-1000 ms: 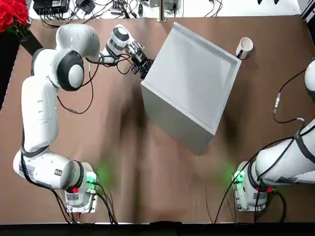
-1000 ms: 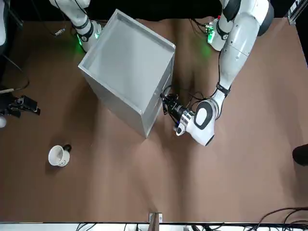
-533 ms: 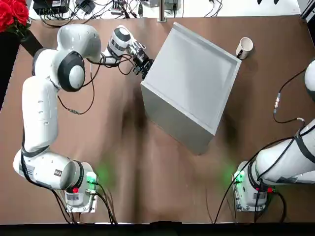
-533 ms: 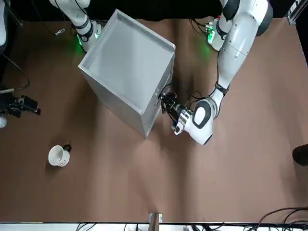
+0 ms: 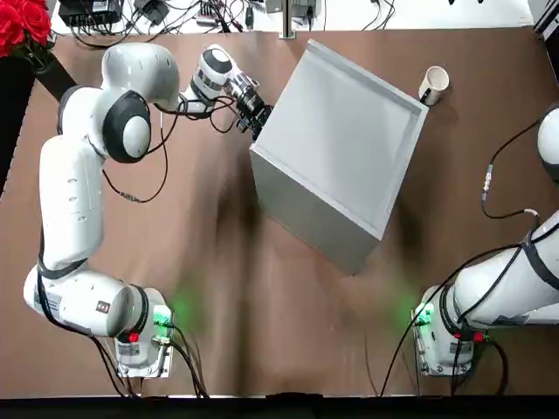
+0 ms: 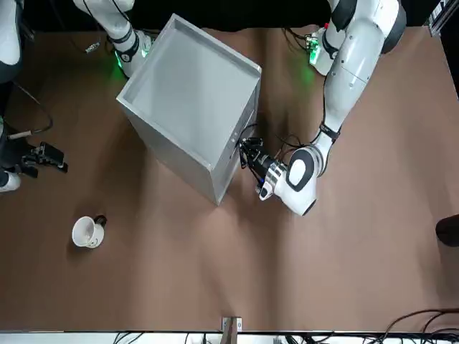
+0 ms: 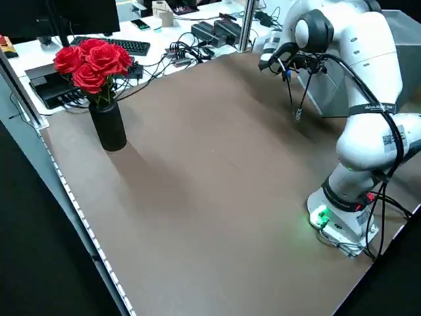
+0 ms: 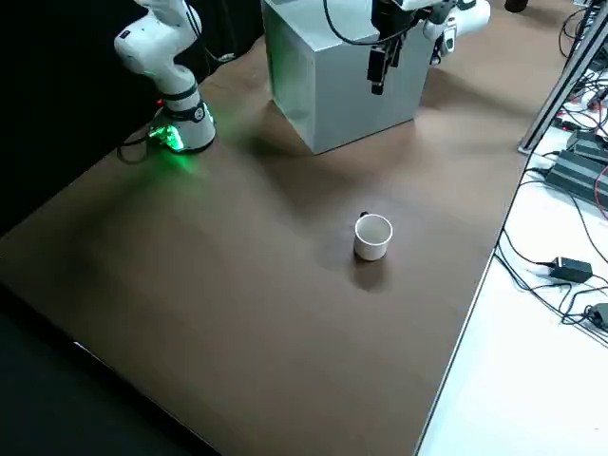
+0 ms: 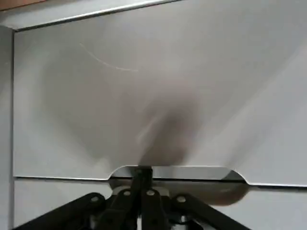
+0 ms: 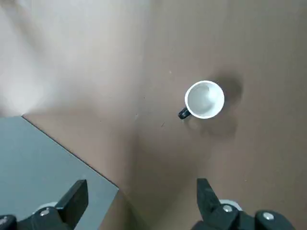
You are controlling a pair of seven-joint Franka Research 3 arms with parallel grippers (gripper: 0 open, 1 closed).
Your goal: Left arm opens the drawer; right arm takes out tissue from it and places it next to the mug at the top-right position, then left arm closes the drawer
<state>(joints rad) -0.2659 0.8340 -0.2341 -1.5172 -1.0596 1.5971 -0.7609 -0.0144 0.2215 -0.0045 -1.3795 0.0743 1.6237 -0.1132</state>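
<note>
Brown table (image 5: 218,332) supported the cabinet (image 5: 341,140), its drawer (image 9: 76,110) apparently shut. Mug (image 5: 434,85): top view, cabinet's two o'clock. Left gripper (image 9: 144,171), ten o'clock: fingers pressed together at the notch. Right gripper (image 10: 143,189), near three o'clock: fingers spread. Tissue was not visible. Opening, transfer and closing remained.

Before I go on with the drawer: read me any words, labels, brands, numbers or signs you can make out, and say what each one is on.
No text can be read for certain.
Left arm: small printed labels, too small to read.
Mug: dark marks on its side in the front view, too small to tell whether they are writing.
Drawer front: no text shows.
</note>
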